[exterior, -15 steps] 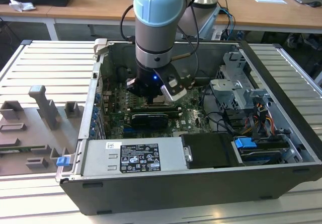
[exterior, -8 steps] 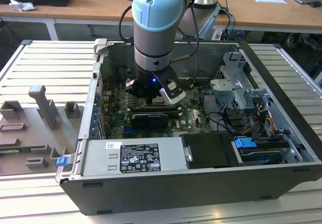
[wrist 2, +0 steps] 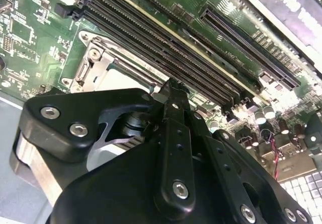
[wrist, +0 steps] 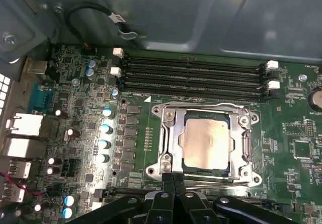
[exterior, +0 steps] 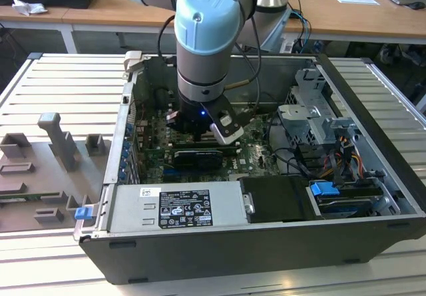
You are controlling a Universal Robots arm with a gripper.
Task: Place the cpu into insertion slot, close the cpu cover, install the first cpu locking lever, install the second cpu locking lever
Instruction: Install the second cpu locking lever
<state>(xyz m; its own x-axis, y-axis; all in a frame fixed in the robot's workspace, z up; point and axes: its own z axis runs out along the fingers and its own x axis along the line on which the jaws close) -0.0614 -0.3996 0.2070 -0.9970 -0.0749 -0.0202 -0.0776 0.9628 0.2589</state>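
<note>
Inside the open computer case (exterior: pixel 373 176), the arm reaches down over the green board (wrist: pixel 80 108), its gripper (wrist: pixel 173 179) with both fingers pressed together, no gap between them and nothing visibly clamped. In the first wrist view the fingertips (wrist: pixel 169 176) meet at the near edge of the cpu cover (wrist: pixel 168 133), which lies flat over the slot (wrist: pixel 206 171), by a silver screw at the frame's corner; whether they touch the metal cannot be told. The cpu (wrist: pixel 206 143) sits seated in the slot, its pale top showing through the cover's square opening, just beyond the fingertips. The black memory slots (wrist: pixel 193 75) run along the far side of the socket. In the second wrist view the gripper's black body hides most of the socket, leaving one corner of the cover (wrist 2: pixel 100 65) visible. In the exterior view the arm's wrist blocks the socket area.
</note>
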